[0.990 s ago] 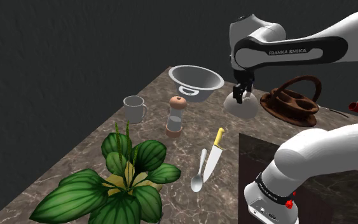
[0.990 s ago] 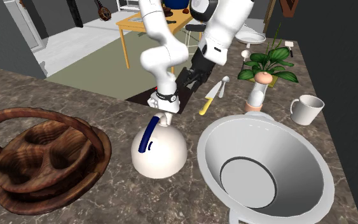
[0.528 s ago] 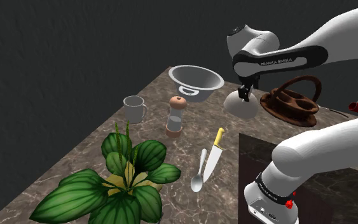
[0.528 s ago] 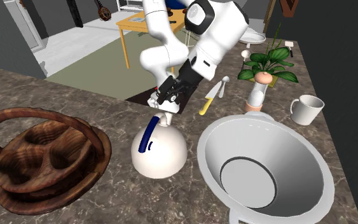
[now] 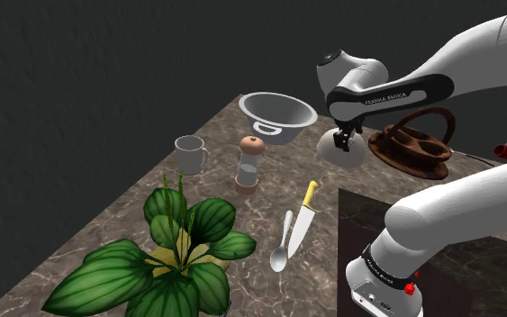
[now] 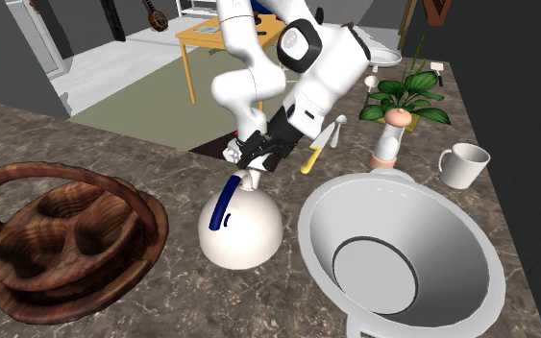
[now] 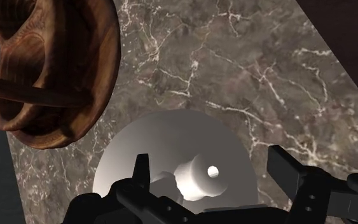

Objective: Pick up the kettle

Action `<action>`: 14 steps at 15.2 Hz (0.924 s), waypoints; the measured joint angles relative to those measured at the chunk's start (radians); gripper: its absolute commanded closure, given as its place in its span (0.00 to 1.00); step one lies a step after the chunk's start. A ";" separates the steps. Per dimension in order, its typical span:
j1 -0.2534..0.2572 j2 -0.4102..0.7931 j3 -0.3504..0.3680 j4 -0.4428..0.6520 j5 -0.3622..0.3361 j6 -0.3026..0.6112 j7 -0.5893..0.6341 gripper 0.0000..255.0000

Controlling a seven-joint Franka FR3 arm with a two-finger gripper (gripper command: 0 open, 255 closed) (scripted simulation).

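Gripper (image 7: 212, 167) hanging with fingers (image 7: 140, 175) spread apart either side of spout (image 7: 203, 175), white kettle (image 6: 244, 229) sitting just below on marble counter (image 6: 162, 182), in second exterior view wooden basket (image 6: 76, 221) crowding nine o'clock, grey bowl (image 6: 455, 235) at three, bare counter running to twelve o'clock edge

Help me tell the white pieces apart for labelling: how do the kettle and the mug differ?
The kettle is a rounded dome with a dark blue handle; the mug is an open cylinder with a white side handle. The kettle sits right under the open tool; the mug stands well away from it. Both are white and upright on the marble counter.
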 measured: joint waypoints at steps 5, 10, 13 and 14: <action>0.000 0.003 0.000 0.000 -0.001 0.003 0.002 1.00; 0.000 0.002 0.000 -0.001 -0.001 0.003 0.002 1.00; 0.002 -0.011 0.002 0.015 0.006 -0.023 -0.014 1.00; 0.002 -0.016 0.002 0.024 0.008 -0.034 -0.022 1.00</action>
